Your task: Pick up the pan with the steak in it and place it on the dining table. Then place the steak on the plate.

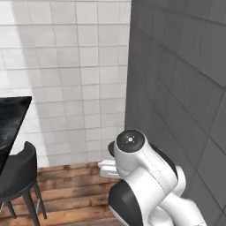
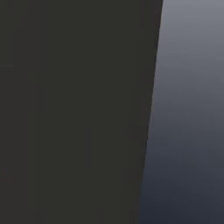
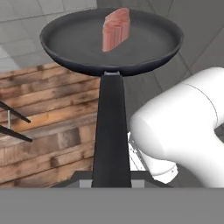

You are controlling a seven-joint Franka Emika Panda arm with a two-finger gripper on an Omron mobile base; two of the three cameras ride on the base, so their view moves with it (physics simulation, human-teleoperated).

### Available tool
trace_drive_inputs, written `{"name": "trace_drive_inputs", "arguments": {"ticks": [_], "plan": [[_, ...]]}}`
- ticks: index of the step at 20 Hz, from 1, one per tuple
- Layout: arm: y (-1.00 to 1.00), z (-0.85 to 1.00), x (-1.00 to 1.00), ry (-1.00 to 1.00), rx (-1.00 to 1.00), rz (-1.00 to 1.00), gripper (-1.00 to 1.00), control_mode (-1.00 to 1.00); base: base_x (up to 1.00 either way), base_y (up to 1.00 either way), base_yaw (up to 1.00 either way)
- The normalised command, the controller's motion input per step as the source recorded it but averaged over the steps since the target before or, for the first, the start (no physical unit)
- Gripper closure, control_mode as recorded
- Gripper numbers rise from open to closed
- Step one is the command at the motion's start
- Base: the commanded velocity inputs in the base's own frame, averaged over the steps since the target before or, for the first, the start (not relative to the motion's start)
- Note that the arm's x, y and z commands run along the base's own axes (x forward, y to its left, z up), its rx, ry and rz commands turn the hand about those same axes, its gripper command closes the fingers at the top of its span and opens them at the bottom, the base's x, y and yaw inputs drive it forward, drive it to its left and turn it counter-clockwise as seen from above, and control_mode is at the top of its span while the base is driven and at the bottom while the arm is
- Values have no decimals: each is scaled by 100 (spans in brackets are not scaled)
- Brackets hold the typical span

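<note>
Your gripper is pinched on the handle end of the pan, carrying it in the air above the wooden floor. The stiff pan hangs its weight far out, its handle running straight away from the gripper. The steak sits loose mid-pan and may slide; keep level.

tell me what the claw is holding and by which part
The claw holds the pan by the near end of its long handle, with the steak in it.
</note>
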Motion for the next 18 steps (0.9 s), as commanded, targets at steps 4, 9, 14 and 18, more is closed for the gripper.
{"name": "trace_drive_inputs", "arguments": {"ticks": [4, 9, 14, 18], "plan": [[0, 0, 0, 0, 0, 0, 100, 100, 0, 0, 50], [0, 0, 0, 0, 0, 0, 100, 100, 0, 0, 50], [0, 0, 0, 0, 0, 0, 100, 100, 0, 0, 50], [0, 0, 0, 0, 0, 0, 100, 100, -1, 0, 49]]}}
